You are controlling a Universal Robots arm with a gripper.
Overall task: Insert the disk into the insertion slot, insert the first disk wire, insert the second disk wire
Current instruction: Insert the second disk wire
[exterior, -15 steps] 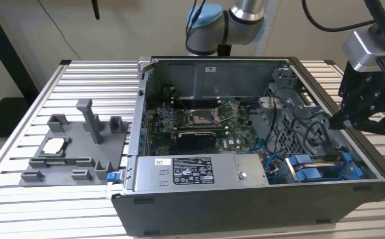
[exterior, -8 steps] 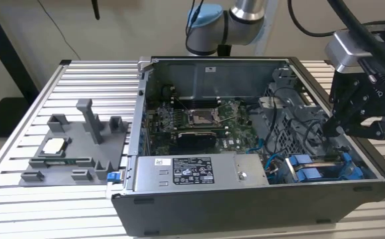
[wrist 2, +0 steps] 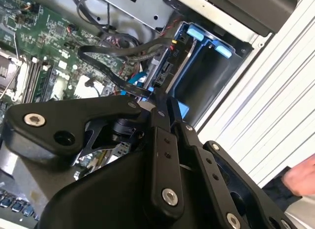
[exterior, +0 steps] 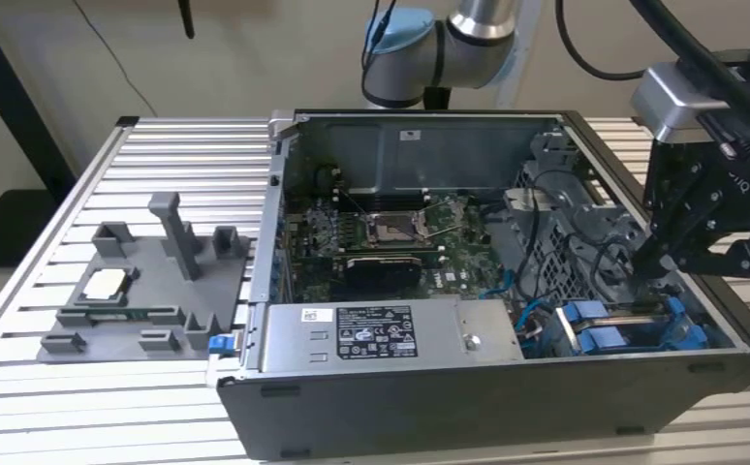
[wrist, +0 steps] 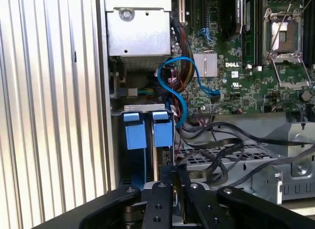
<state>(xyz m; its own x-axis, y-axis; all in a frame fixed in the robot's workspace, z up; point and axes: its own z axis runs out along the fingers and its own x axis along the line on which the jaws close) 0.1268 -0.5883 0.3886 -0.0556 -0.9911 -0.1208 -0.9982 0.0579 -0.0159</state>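
The gripper (exterior: pixel 670 254) hangs inside the open computer case (exterior: pixel 479 407), just above the insertion slot (exterior: pixel 634 325), which sits toward four o'clock in the exterior view. Its black fingers (wrist: pixel 165 199) look pressed together, apparently pinching a black wire (wrist 2: pixel 110 54) at their tips, though what they grip is hard to make out. The slot is a grey metal cage with bright blue tabs (wrist: pixel 147 133) at its mouth. The disk's blue-framed edge (wrist 2: pixel 170 66) seems seated within the cage. At nine o'clock, a grey fixture tray (exterior: pixel 142 291) rests on the slatted table (exterior: pixel 39 407).
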